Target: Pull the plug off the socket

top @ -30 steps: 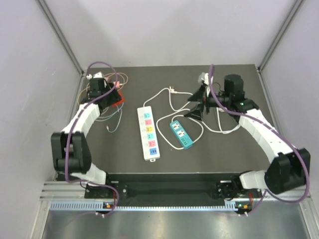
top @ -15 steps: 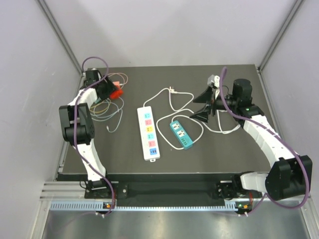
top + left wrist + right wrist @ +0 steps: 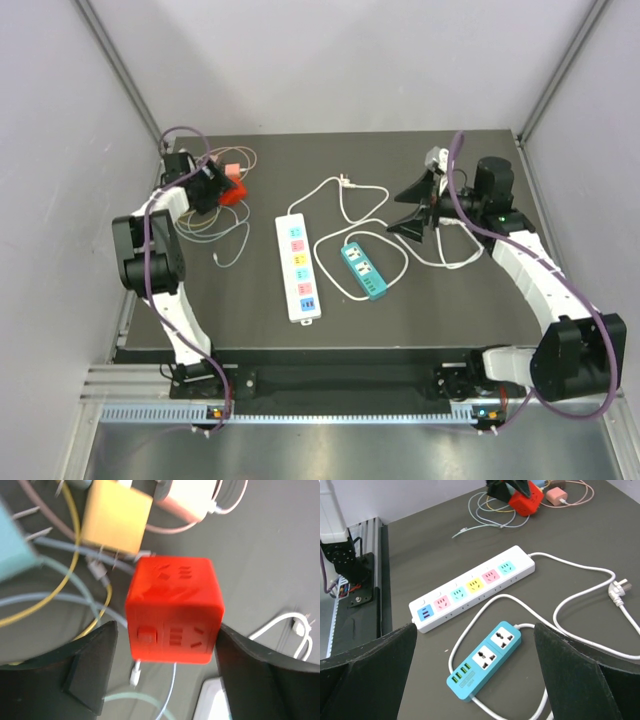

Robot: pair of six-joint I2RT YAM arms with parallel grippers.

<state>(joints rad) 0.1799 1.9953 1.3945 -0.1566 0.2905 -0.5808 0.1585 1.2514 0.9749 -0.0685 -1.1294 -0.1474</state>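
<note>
Releasing the red cube socket (image 3: 172,612): left end effector (image 3: 167,626) flanks it, pinch uncertain; right end effector (image 3: 475,627) hangs spread. Next, let go of socket and back away

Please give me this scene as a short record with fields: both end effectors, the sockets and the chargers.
left end effector: fingers on both sides of the red cube socket; contact unclear
right end effector: open, holds nothing
white power strip: lies flat, nothing plugged in
blue power strip: to the right of the white one, nothing plugged in
yellow charger: close to the cube
pink charger: beyond the cube, cable attached
</note>
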